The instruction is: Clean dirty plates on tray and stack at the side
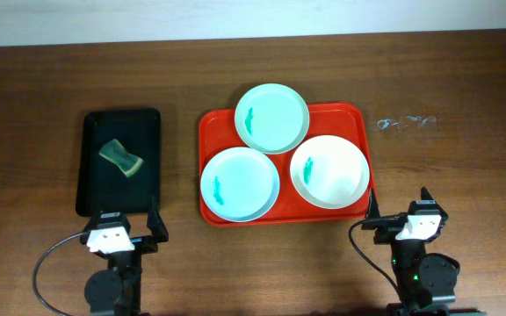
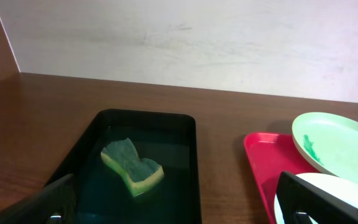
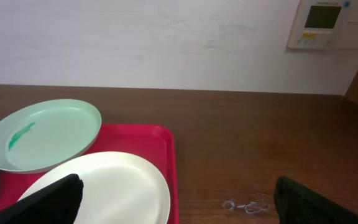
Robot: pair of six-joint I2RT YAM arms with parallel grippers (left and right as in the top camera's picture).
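Three plates, all on the tray (image 1: 216, 132) and each with a teal smear: the mint plate (image 1: 271, 118) at the far edge, overhanging the rim, the blue plate (image 1: 240, 183) near-left and the white plate (image 1: 328, 170) near-right. None of them looks cleaned, and nothing is stacked at the side, so I'd say the job hasn't really begun. The thing the next move hangs on is the sponge (image 1: 120, 157). It's the only thing in the black tray (image 1: 90, 189), and that tray sits straight out in front of the left hand (image 1: 130, 225), well left of the plates. Its long axis runs on a diagonal, far-left to near-right as seen from overhead, so my guess is the wrist needs a bit of a turn to close across the narrow waist. The left hand is spread wide with nothing in it. The right hand (image 1: 398, 215) is the same, fingers apart and empty, parked just off the near-right corner of the tray. That makes the white plate its closest one, with mint further out and blue across on the left-hand side. So the split seems obvious to me — left goes for the sponge, right steadies or lifts a plate. The counter (image 1: 464, 175) to the right of the tray has room for a stack, apart from a faint squiggle (image 1: 405, 122) near the far side — can't tell what it is.
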